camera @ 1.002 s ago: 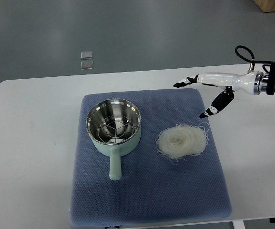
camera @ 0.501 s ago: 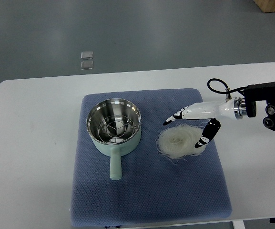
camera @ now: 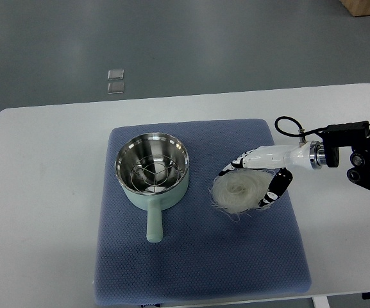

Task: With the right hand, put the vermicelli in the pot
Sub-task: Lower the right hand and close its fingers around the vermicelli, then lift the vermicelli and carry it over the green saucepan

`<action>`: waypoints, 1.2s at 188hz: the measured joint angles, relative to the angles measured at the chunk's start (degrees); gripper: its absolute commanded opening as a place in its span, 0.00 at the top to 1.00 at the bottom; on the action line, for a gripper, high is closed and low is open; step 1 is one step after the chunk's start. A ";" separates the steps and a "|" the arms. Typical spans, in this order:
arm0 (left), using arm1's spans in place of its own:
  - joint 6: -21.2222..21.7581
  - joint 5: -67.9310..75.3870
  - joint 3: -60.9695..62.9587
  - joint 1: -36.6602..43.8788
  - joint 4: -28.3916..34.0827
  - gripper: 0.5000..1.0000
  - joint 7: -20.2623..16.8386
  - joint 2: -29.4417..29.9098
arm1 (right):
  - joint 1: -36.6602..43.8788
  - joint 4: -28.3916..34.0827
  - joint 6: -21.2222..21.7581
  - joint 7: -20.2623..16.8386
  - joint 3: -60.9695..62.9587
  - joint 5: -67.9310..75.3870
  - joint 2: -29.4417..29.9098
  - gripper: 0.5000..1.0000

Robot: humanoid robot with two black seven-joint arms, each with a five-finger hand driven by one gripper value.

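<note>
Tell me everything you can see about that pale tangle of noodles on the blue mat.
The vermicelli is a loose, round nest of thin, whitish, translucent strands, with stray loops at its edges. It lies flat on the blue mat, right of the pot and apart from it. The right hand straddles it, fingers at its edge.

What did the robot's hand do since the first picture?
The right hand came in from the far right and dropped down onto the vermicelli. Its fingers and thumb now sit on either side of the nest, not yet closed. The pot, vermicelli and blue mat stayed put.
</note>
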 measured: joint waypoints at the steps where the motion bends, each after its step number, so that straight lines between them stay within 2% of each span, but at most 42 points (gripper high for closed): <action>1: 0.00 0.00 0.00 0.00 0.00 0.00 0.00 0.00 | -0.04 -0.03 -0.04 0.00 0.00 -0.03 0.00 0.17; 26: 0.00 0.00 0.00 0.00 0.00 0.00 0.00 0.00 | -0.95 -0.57 -1.22 -0.13 -0.02 -0.65 0.03 0.21; 49: 0.00 0.00 0.00 0.00 0.00 0.00 0.00 0.00 | -1.10 -0.69 -1.70 -0.14 -0.02 -0.72 0.04 0.40; 81: 0.00 0.01 0.00 0.00 0.00 0.00 0.00 0.00 | -1.12 -0.73 -1.96 -0.07 0.04 -0.73 -0.07 0.58; 92: 0.00 0.01 0.00 0.00 0.00 0.00 0.00 0.00 | -1.13 -0.72 -1.97 0.05 0.05 -0.70 -0.07 0.72; 98: 0.00 0.01 0.00 0.00 0.00 0.00 0.00 0.00 | -1.13 -0.72 -1.97 0.14 0.05 -0.68 -0.04 0.76; 109: 0.00 0.01 0.00 0.00 0.00 0.00 0.00 0.00 | -1.16 -0.70 -1.97 0.23 0.05 -0.66 0.07 0.91; 121: 0.00 0.01 0.00 0.00 0.00 0.00 0.00 0.00 | -1.20 -0.69 -1.95 0.33 0.05 -0.65 0.17 0.97; 225: 0.00 -0.01 0.00 0.00 0.00 0.00 0.00 0.00 | 1.29 -0.07 -1.29 1.61 5.71 2.35 -1.63 0.95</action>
